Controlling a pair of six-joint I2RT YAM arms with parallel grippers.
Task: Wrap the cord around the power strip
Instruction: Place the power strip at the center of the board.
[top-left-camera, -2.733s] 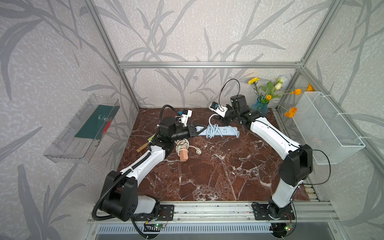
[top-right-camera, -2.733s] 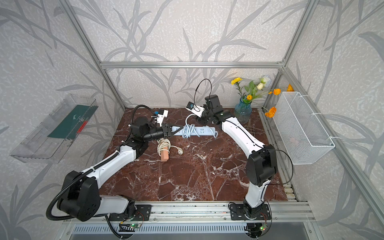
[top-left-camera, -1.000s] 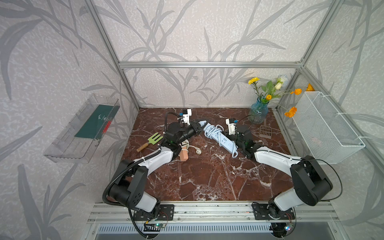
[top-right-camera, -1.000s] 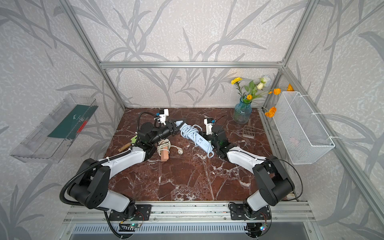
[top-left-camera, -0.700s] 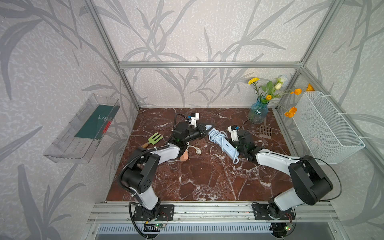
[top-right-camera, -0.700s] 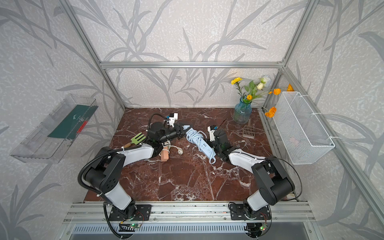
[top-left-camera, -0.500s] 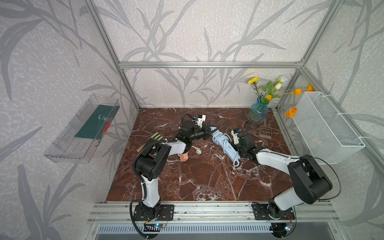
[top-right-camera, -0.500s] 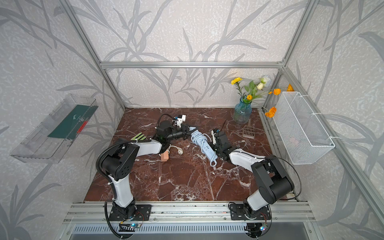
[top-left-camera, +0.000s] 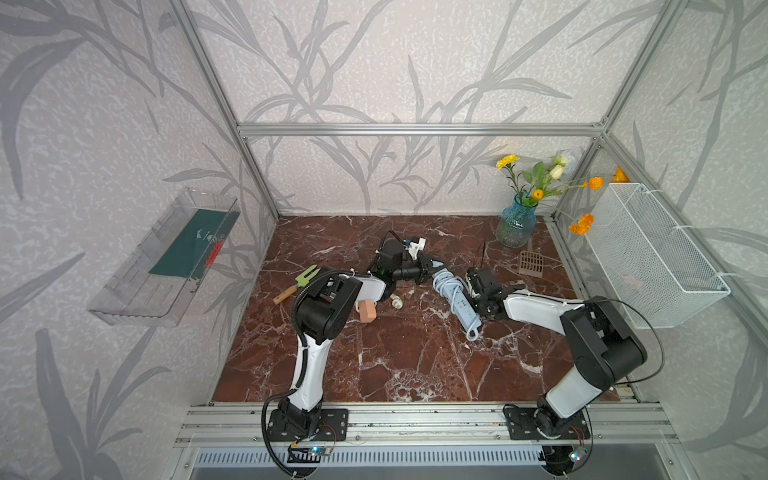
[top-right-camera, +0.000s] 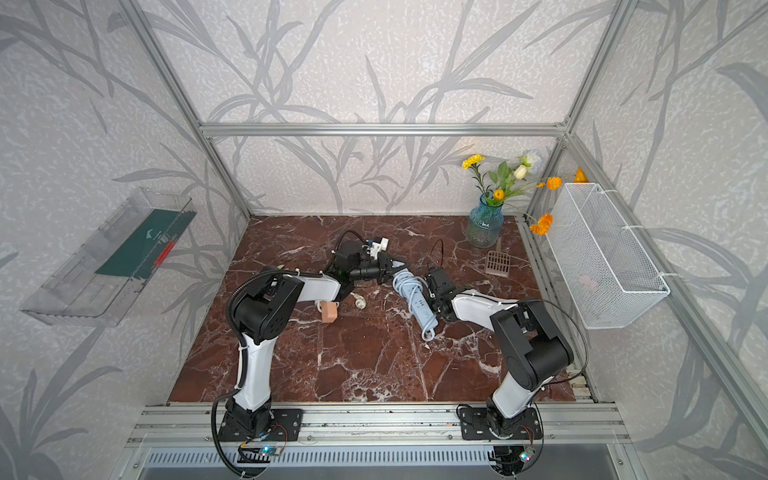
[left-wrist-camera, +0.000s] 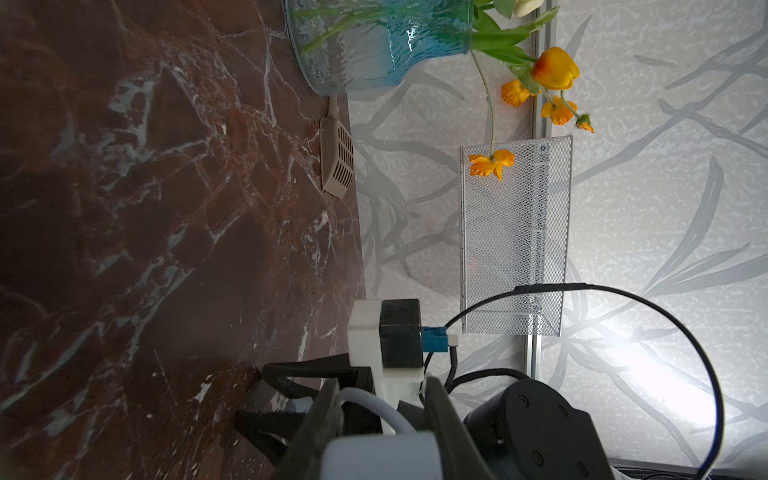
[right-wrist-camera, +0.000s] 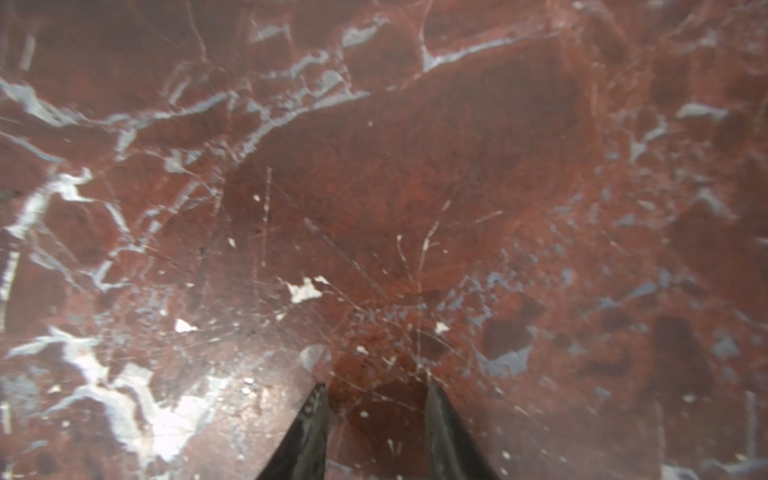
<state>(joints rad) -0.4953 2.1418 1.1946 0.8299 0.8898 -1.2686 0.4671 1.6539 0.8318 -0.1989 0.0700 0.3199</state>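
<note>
The pale blue power strip (top-left-camera: 463, 309) (top-right-camera: 424, 309) is held slanted in both top views, its far end lifted off the marble. Its white cord (top-left-camera: 444, 284) (top-right-camera: 405, 282) is coiled round the far end, and a loop of cord sticks out past the near end. My left gripper (top-left-camera: 436, 272) (top-right-camera: 399, 268) is shut on the strip's far end. In the left wrist view the strip's end (left-wrist-camera: 380, 455) fills the left gripper (left-wrist-camera: 382, 386), with a cord loop (left-wrist-camera: 374, 405) arching just beyond. My right gripper (top-left-camera: 478, 305) (right-wrist-camera: 374, 388) points down beside the strip, open, with only marble between its fingers.
A blue vase of flowers (top-left-camera: 515, 226) and a beige slotted scoop (top-left-camera: 531, 264) stand at the back right. A green garden fork (top-left-camera: 305, 278), a pink block (top-left-camera: 368, 311) and a small white piece (top-left-camera: 397, 302) lie by the left arm. A wire basket (top-left-camera: 652, 253) hangs on the right wall.
My left gripper has carried the strip's far end to the right, and the strip has swung to a steeper slant. My right gripper has come far down and toward the near side, alongside it.
</note>
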